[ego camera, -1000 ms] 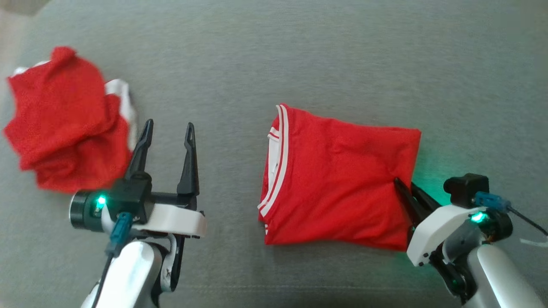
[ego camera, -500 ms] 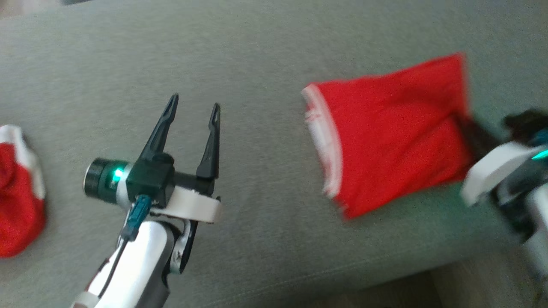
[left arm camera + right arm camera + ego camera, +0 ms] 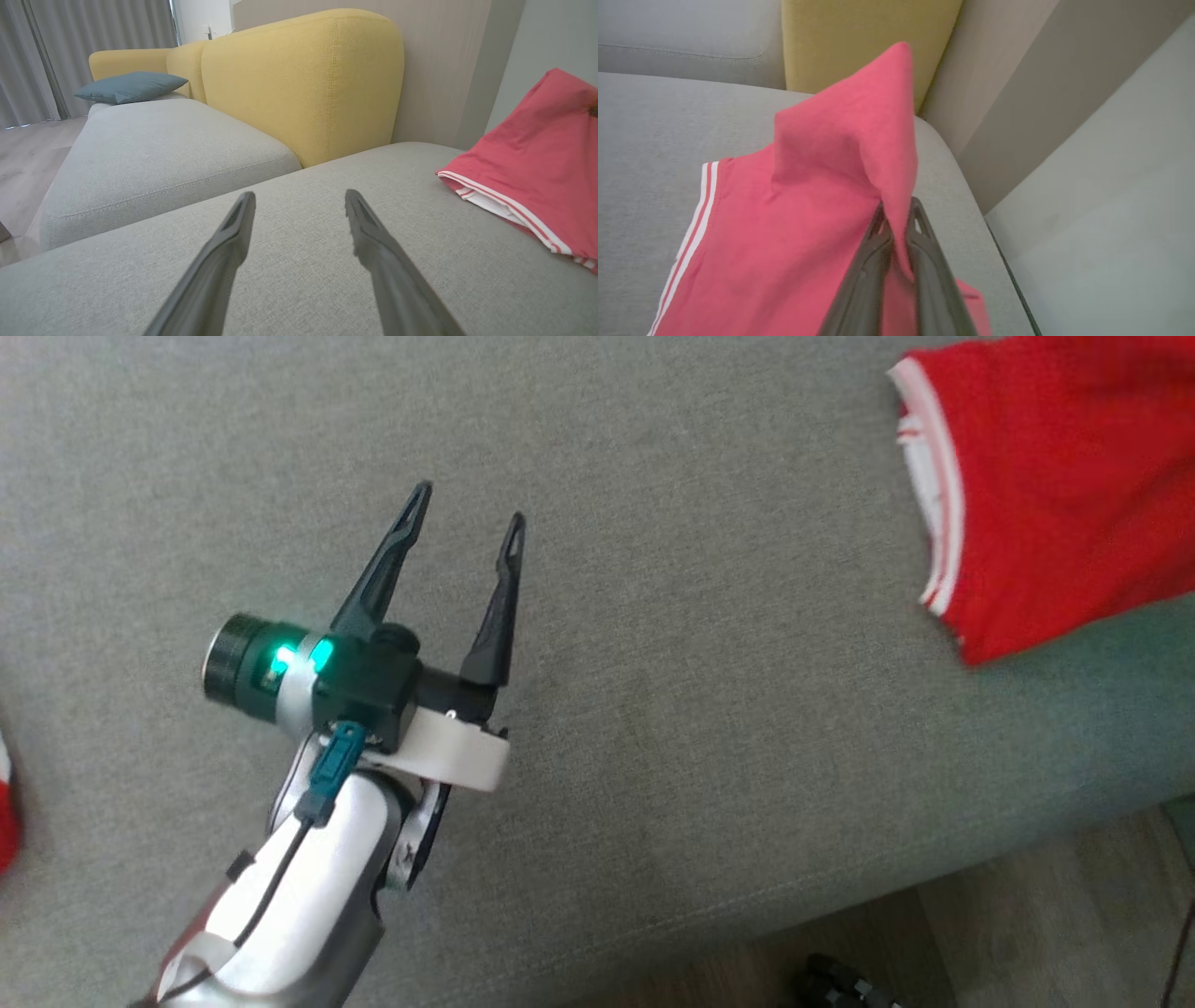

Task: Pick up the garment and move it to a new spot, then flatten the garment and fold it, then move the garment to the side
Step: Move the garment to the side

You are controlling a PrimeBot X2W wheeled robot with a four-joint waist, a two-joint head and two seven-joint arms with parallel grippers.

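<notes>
Hovering over the grey cushion (image 3: 700,663), left gripper (image 3: 469,506) is spread wide, empty. Right gripper (image 3: 899,210) is pinched tight on a raised fold of the red garment (image 3: 1055,485); its striped edge rests on the cushion's right end. Yellow backrest (image 3: 303,79) stands beyond.

One folded red garment (image 3: 1055,495) carries two white stripes (image 3: 703,179) along its hem. A sliver of a second red cloth (image 3: 4,821) shows at the head view's left edge, making two red pieces in all. There are two grippers, the left gripper (image 3: 469,504) and the right gripper (image 3: 898,205), each with two dark fingers (image 3: 224,252). The sofa has two grey seat cushions (image 3: 154,154), what look like three yellow back sections (image 3: 303,79), and one blue-grey pillow (image 3: 131,86).
</notes>
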